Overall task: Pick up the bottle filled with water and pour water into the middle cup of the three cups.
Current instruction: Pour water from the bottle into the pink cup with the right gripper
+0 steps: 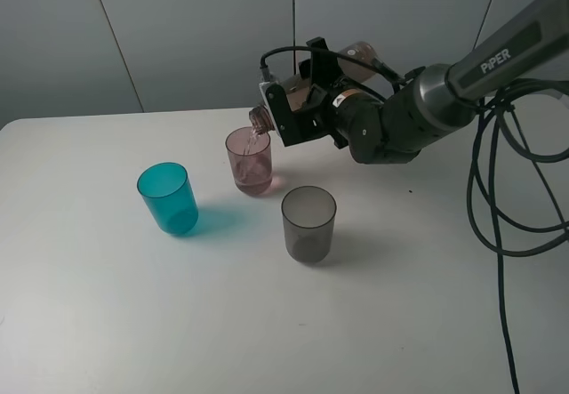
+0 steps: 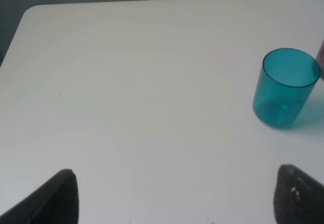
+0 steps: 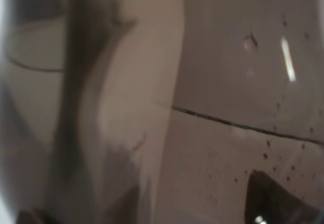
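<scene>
My right gripper (image 1: 298,109) is shut on the brownish-grey bottle (image 1: 359,58) and holds it tipped nearly level, neck down over the pink middle cup (image 1: 250,163). A thin stream of water falls from the neck into that cup, which holds some water. The bottle's translucent wall fills the right wrist view (image 3: 202,107). The teal cup (image 1: 168,198) stands left of the pink cup and the smoky grey cup (image 1: 308,225) in front to the right. My left gripper (image 2: 177,178) is open and empty above the table, with the teal cup (image 2: 285,87) beyond it.
The white table (image 1: 133,323) carries the three cups. Black cables (image 1: 507,189) hang down along the table's right side. A grey panelled wall stands behind the table's far edge.
</scene>
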Controlling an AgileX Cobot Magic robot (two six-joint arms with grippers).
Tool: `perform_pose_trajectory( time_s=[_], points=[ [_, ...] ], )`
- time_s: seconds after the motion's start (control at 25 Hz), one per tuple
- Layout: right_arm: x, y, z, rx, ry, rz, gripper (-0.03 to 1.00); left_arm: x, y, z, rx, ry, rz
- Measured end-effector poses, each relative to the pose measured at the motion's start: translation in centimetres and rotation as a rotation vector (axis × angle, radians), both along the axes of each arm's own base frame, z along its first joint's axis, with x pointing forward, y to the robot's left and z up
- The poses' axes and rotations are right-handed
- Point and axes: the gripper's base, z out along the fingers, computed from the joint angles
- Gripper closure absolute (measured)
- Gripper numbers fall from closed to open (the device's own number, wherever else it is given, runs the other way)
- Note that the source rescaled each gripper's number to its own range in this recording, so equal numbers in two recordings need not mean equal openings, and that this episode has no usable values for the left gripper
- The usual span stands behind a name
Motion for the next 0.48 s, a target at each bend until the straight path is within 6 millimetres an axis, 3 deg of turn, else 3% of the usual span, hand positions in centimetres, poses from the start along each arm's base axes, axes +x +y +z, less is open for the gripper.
perform_pose_trajectory(
  time_s=[0.48],
  points=[
    [0.0, 0.11, 0.14, -0.064, -0.036, 0.031, 0.97, 0.0, 0.0, 0.0, 0.0, 0.0, 0.0]
  ],
)
